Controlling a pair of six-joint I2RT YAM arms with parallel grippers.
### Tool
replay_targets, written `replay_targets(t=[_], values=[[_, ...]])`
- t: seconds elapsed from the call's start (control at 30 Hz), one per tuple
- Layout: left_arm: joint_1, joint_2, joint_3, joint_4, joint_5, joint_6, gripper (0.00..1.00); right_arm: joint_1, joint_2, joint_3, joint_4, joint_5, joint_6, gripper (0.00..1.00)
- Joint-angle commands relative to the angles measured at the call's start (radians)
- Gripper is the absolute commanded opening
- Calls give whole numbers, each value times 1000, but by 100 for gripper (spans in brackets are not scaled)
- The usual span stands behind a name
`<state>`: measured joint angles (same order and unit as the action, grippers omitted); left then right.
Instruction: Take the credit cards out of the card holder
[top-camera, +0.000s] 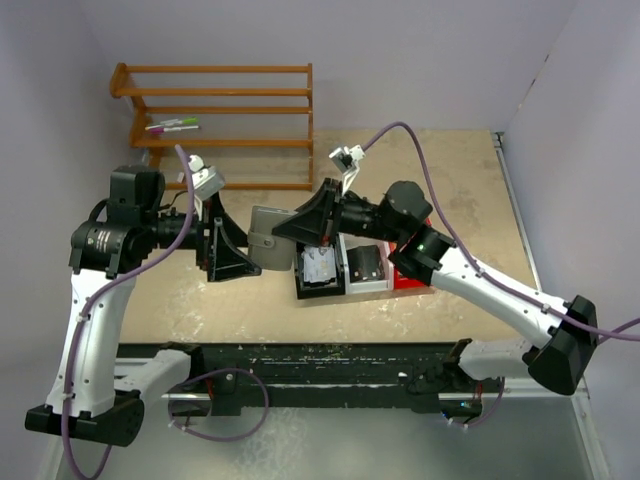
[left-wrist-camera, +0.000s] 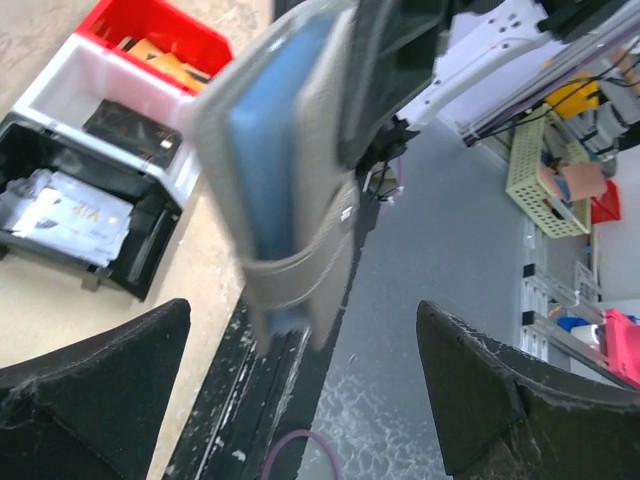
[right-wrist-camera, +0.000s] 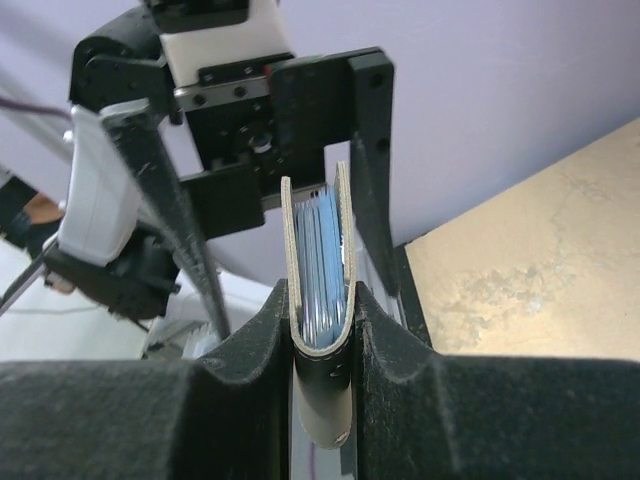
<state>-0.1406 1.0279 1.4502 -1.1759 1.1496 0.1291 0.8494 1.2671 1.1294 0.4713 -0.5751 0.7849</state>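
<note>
Right claw (right-wrist-camera: 320, 312) pinches the card holder (right-wrist-camera: 318, 250), contents unclear.

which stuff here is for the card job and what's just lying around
Job: card holder, gripped by right claw; open left claw; silvery card, black card, tan-gold card.
Lying about: wooden rack, markers on it.

The top external camera looks down from above and behind the arm bases, taking in the whole table (top-camera: 250, 315), far off. The left wrist camera looks past the left gripper (left-wrist-camera: 302, 320), very near the card holder (left-wrist-camera: 290, 170) at frame centre, with the black bin (left-wrist-camera: 160, 245) at left. The right wrist camera looks along the right gripper (right-wrist-camera: 320, 330), seeing the holder edge-on. All three views share the holder; top and left wrist views share the bin.
</note>
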Motion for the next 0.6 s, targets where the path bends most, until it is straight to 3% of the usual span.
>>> replay_targets(t=[0.0,0.1,0.33,0.47,0.57], values=[[-2,-29,-33,90,141,-51,96,70,-16,11,143,240,5,0],[-2,-58,-67,162,135,-97,87,109,-29,-59,311,356,59,0],[-2,-116,-120,322,103,-240,27,192,-34,-105,395,545,39,0],[-2,-117,-122,329,115,-251,4,197,-90,-161,308,587,23,3],[-2,-108,-112,300,139,-228,0,174,-117,-142,210,509,0,55]])
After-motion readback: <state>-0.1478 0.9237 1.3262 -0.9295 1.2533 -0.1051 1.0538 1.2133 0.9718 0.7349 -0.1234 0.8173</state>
